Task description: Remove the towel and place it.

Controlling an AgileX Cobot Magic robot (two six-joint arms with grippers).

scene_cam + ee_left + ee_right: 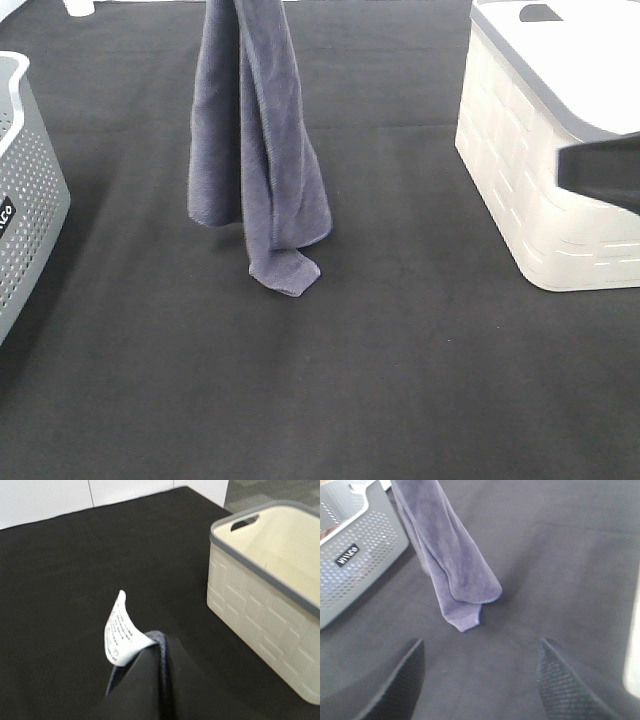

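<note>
A black-covered table (350,400) fills the scene. At its right edge stands a cream basket (520,180) with a brick-pattern wall, a grey rim and a handle slot; the left wrist view shows nothing lying in the part of its inside that can be seen. On the opposite side stands a grey perforated basket (30,200) with a small dark label on its wall, cut off by the frame. Between the two, well apart from both, the towel (260,150) hangs in long grey-lavender folds from above the top edge of the high view. Its lower end touches the table and folds over on itself there, while the rest is off the surface. The left gripper (164,652) is clamped on the towel's upper corner: its dark fingers (145,690) press together with the stitched hem running up between them. The right gripper (480,645) is spread wide with nothing between its textured fingers (395,685), well above the table by the cream basket, away from the towel's folded end and not touching it. A dark part of the right arm (605,165) juts in over the cream basket. The towel's small white tag (119,635), printed with fine text too small to read, sticks out beside the left gripper's fingers.
</note>
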